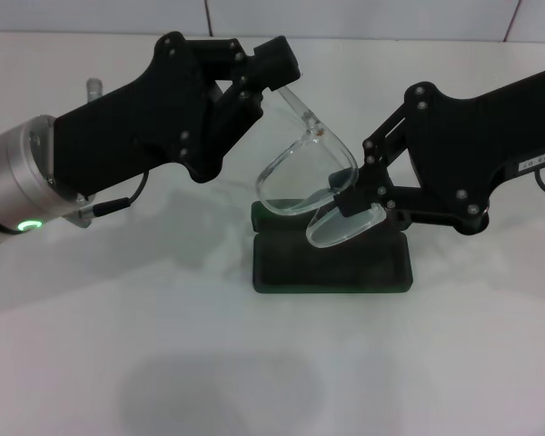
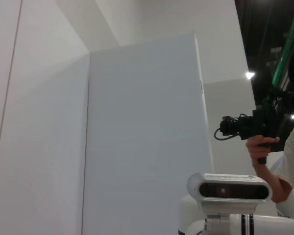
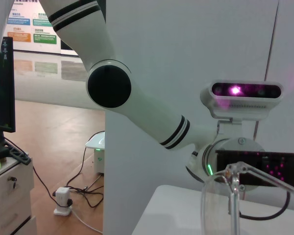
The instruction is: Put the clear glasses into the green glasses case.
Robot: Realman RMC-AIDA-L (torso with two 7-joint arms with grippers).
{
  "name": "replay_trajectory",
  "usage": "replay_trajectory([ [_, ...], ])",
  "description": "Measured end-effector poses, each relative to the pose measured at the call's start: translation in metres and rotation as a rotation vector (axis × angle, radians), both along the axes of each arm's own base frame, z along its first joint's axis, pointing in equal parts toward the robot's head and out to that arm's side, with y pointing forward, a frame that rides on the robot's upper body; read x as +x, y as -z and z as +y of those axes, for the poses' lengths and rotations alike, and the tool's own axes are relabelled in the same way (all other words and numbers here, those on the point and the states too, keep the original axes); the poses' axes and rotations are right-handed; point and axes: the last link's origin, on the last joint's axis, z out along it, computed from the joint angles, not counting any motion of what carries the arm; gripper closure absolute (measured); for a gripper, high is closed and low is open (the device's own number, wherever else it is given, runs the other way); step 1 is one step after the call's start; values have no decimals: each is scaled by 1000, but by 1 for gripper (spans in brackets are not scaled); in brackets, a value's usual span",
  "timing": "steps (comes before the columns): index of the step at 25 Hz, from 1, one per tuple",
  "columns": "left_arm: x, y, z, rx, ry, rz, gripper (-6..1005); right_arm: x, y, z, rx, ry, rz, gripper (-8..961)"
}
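Clear glasses (image 1: pixel 307 177) held in the air between both pincers: left pincer (image 1: pixel 286 77) clenched on a temple arm, right pincer (image 1: pixel 363 195) clenched on the lens end. Green glasses case (image 1: pixel 331 262) sits on the white table (image 1: pixel 118 345) directly below the right pincer, lid looks open, nothing seen inside

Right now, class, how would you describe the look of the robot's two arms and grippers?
Both grippers, left and right, are matte black angular linkages with visible screws. The left arm has a silver cylindrical wrist with a glowing green ring and a thin black cable. The right carries a small white label. The right wrist view shows a white arm with black bands.
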Motion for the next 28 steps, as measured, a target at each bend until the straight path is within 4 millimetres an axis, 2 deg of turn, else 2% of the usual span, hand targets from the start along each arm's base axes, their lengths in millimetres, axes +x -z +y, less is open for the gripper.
replay_trajectory([
  [28,-8,7,-10,-45,-9,25,978,-10,8,1,42,-48,6,887],
])
